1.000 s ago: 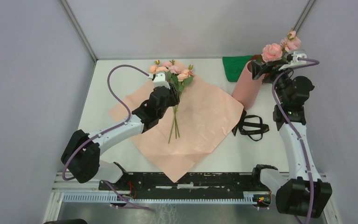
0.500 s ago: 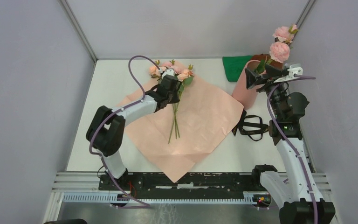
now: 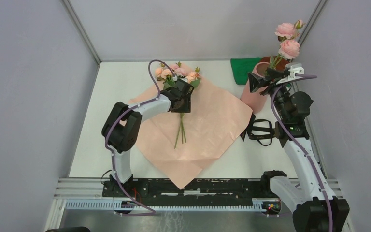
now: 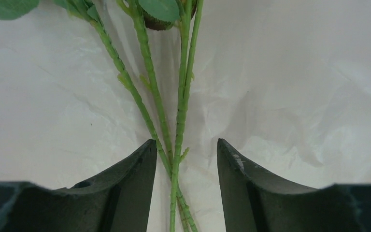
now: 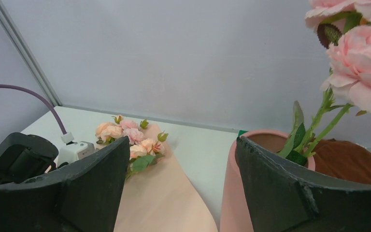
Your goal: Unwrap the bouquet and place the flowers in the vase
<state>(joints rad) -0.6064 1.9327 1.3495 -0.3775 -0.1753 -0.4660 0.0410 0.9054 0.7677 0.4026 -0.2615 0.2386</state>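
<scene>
Your right gripper (image 5: 182, 142) had backed off, jaws released. Two roses (image 3: 289, 48) stood in the vase (image 3: 251, 99) at 2 o'clock. Your left gripper (image 4: 186, 150) had moved astride the remaining stems (image 4: 182, 96) on the paper (image 3: 217, 121), jaws apart, nothing grasped. Next pick looked set up.

Left end effector (image 4: 186, 145), right end effector (image 5: 182, 142): parted.

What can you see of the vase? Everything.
Salmon-pink matte cylinder, plain, open-topped. The vase stands at the far right of the table, beside a green cloth, with a black ribbon lying near its base. It looks upright in the right wrist view. Two pink roses on green stems rise from its mouth. The open right hand sits close in front; contact cannot be told.
</scene>
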